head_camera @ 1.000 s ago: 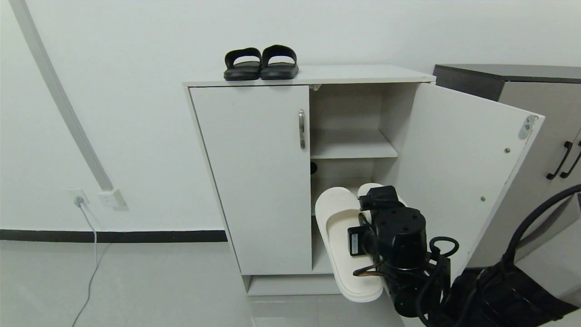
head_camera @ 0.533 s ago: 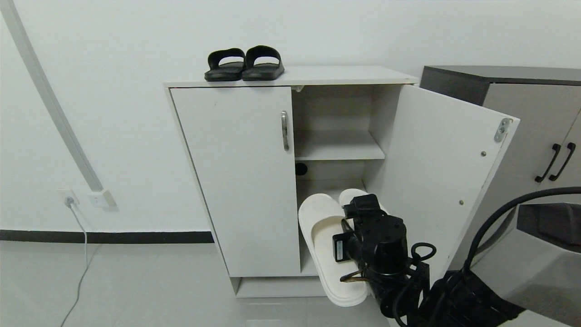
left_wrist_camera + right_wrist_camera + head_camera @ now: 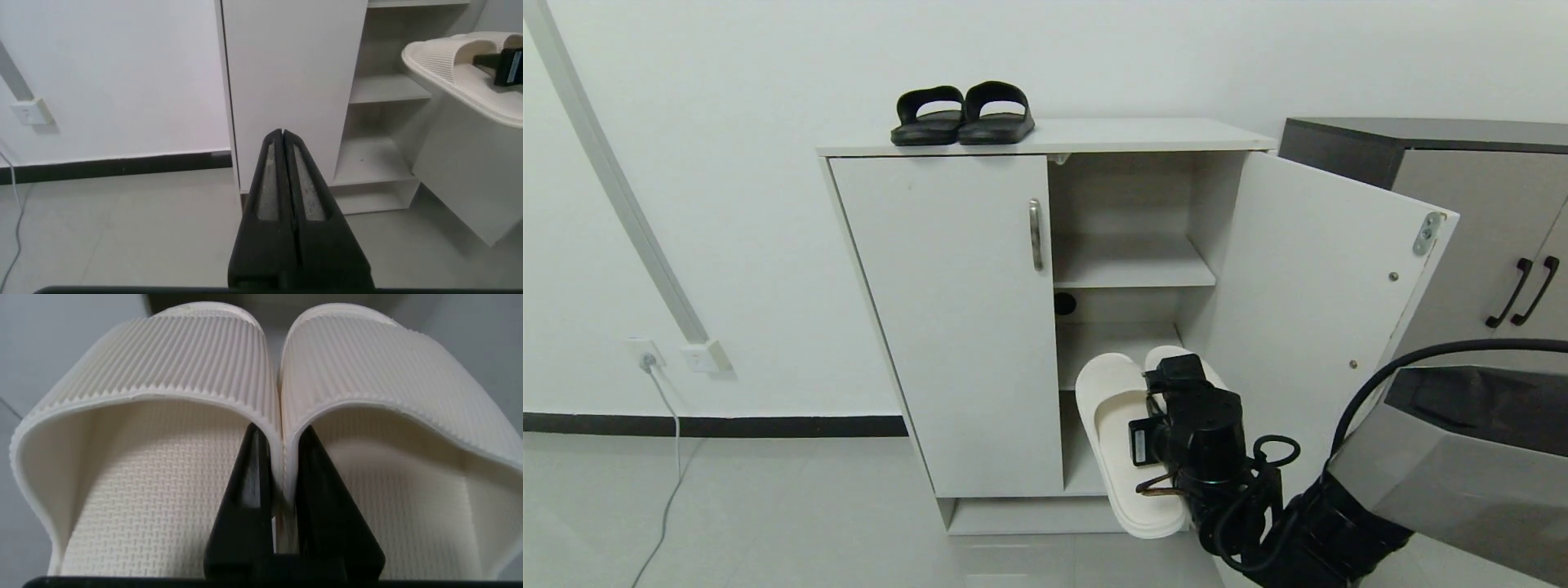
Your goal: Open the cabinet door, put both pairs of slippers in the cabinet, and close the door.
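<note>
Door (image 3: 1307, 310) open, right gripper (image 3: 278, 445) clamped on white slippers (image 3: 1123, 441) before the cabinet (image 3: 947, 327) lower opening, not shelved; black slippers (image 3: 964, 114) sit on cabinet top's left part; left gripper (image 3: 283, 143) closed, empty.

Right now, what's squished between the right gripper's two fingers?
The right gripper pinches the inner edges of both white slippers there, seen in the right wrist view.
</note>
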Controlling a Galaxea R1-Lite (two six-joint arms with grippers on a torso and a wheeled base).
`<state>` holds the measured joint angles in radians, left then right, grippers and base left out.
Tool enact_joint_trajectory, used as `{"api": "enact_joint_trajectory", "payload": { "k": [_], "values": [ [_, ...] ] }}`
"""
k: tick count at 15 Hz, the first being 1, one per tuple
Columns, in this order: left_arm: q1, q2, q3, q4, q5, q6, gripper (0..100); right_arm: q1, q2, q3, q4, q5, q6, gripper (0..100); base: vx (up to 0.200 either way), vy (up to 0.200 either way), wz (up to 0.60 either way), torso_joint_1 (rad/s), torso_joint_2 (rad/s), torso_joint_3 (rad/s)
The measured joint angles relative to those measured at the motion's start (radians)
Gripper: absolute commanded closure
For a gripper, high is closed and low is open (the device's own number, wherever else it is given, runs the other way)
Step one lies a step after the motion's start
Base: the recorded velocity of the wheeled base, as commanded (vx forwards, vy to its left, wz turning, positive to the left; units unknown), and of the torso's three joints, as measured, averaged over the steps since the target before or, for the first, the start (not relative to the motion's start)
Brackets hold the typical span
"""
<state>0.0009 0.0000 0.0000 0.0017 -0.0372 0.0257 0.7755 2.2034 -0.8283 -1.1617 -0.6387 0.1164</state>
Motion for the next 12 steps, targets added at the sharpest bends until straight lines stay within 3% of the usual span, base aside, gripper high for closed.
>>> {"api": "enact_joint_trajectory", "payload": {
  "k": [12],
  "values": [
    [0.000,0.000,0.000,0.000,0.000,0.000,100,-0.142,0.026,0.017,-0.033,0.018,-0.018,100,0.000,0.000,0.00,0.000,0.00,0.000]
  ]
}}
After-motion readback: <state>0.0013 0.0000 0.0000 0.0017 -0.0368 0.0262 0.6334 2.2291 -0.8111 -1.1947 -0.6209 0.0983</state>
